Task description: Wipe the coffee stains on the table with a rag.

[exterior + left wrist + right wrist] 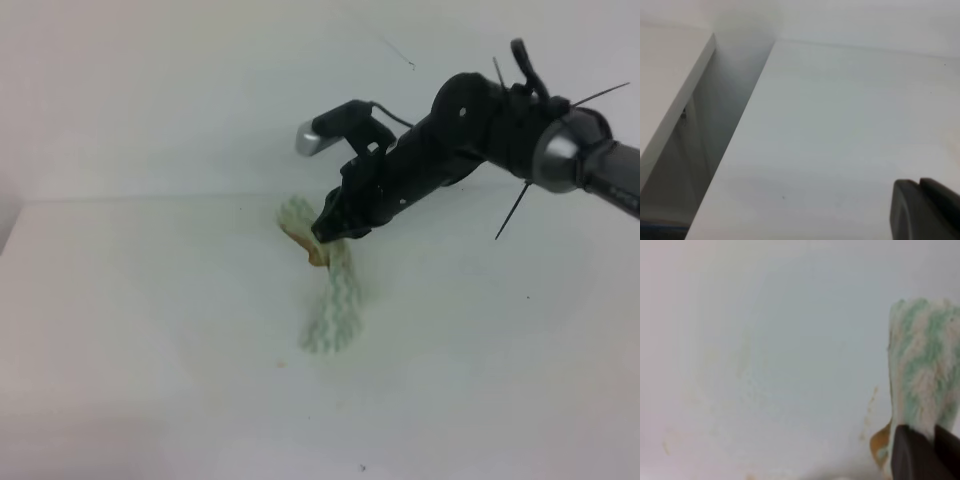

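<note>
The rag (pixel 330 300), white with green waves and a brown blotch near its top, trails from my right gripper (pixel 331 234) down onto the white table (pixel 150 330). That gripper is shut on the rag's middle. In the right wrist view the rag (pixel 922 365) hangs between the dark fingers (pixel 912 455). Of the coffee stains I see only faint orange-brown smears (pixel 871 407) beside the rag and a tiny speck (pixel 281 362) below it. One dark corner of my left gripper (pixel 922 210) shows over bare table (pixel 840 125); its jaws are not readable.
A white wall rises behind the table's back edge (pixel 150 200). In the left wrist view a dark gap (pixel 705 140) runs along the table's left side, with another white ledge (pixel 670 100) beyond it.
</note>
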Controlling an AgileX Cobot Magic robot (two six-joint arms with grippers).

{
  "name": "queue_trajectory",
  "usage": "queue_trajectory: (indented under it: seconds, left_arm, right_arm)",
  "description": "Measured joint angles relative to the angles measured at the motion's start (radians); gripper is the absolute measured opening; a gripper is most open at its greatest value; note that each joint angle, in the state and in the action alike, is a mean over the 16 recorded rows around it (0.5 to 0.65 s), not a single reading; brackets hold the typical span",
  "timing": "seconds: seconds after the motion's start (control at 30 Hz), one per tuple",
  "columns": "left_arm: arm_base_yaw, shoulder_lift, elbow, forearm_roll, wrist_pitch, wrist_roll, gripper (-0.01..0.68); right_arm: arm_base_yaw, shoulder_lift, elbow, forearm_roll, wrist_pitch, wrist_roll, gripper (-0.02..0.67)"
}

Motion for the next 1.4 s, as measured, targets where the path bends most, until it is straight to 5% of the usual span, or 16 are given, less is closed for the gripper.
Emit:
queue_trajectory:
  seconds: [0.8,1.2,1.4]
  left_arm:
    - [0.0,0.0,-0.002,0.0,0.001,0.0,-0.003]
    - [0.0,-0.005,0.005,0.0,-0.002,0.0,-0.002]
    - [0.0,-0.003,0.002,0.0,-0.001,0.0,-0.002]
  right_arm:
    - [-0.114,-0.492,0.711,0.007,-0.39,-0.031,0.013]
    - [-0.118,-0.408,0.807,0.063,-0.487,-0.04,0.015]
    - [-0.118,-0.397,0.805,0.098,-0.511,-0.04,0.124]
